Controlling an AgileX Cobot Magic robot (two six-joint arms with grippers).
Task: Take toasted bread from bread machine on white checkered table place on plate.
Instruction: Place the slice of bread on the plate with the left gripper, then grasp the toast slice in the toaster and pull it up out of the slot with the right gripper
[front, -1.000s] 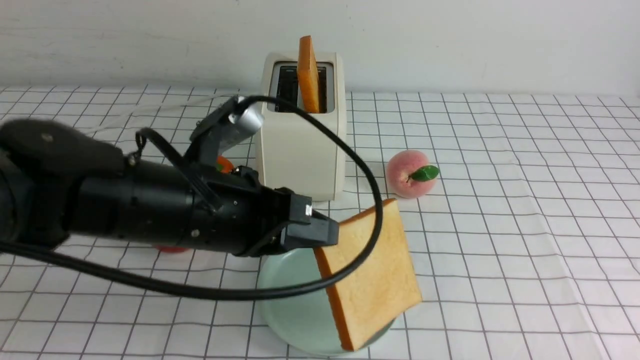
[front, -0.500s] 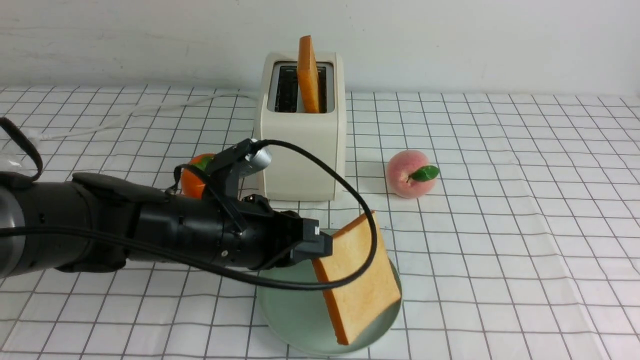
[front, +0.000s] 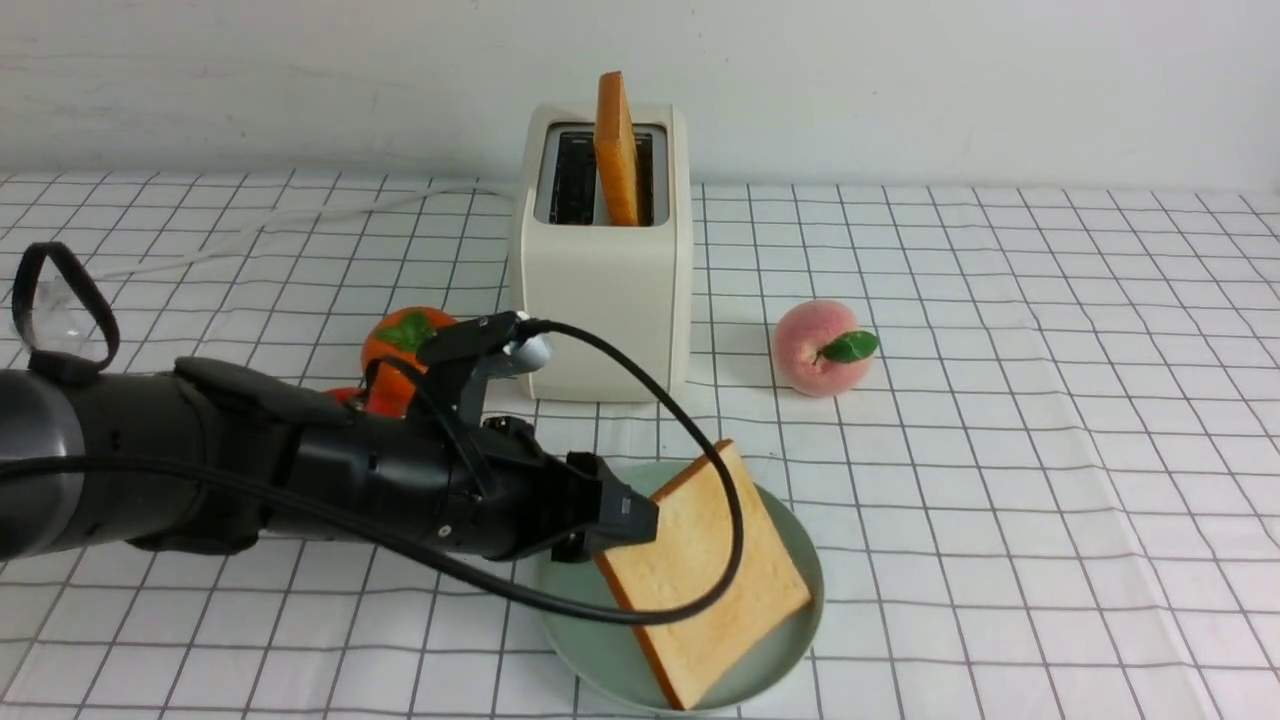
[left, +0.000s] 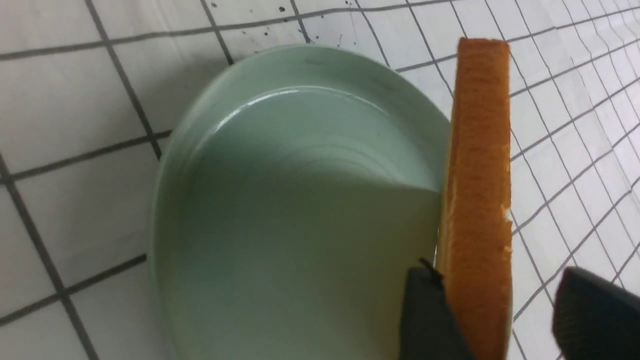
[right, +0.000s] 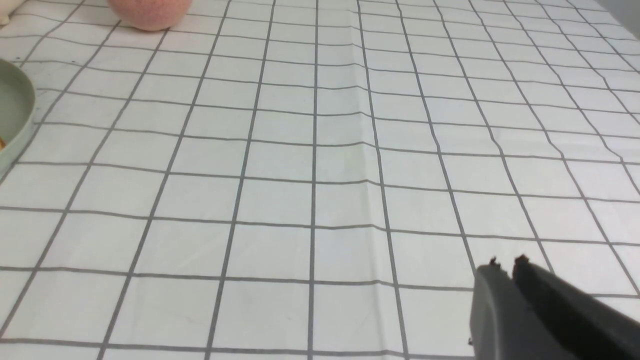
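- Left tool (front: 628, 520): jaws spread. One finger (left: 427, 315) lies against the face of a slice (front: 700, 570). The other finger stands off it with a clear gap, so there is no clamp.
- The slice is on the plate (front: 585, 640), tilted. Its low corner is down near the plate's front rim. Its high edge is propped at the left tool, on the plate's left side.
- Second slice (front: 617, 150): upright in a slot of the toaster (front: 600, 310), behind the plate.
- Right tool (right: 506, 264): fingers pressed together, nothing between them, over bare table (front: 1000, 450) right of the plate.
- Peach (front: 820, 348): behind and right of the plate, well apart from it.
- Orange (front: 395, 345): behind and left of the plate, partly hidden by the left arm.
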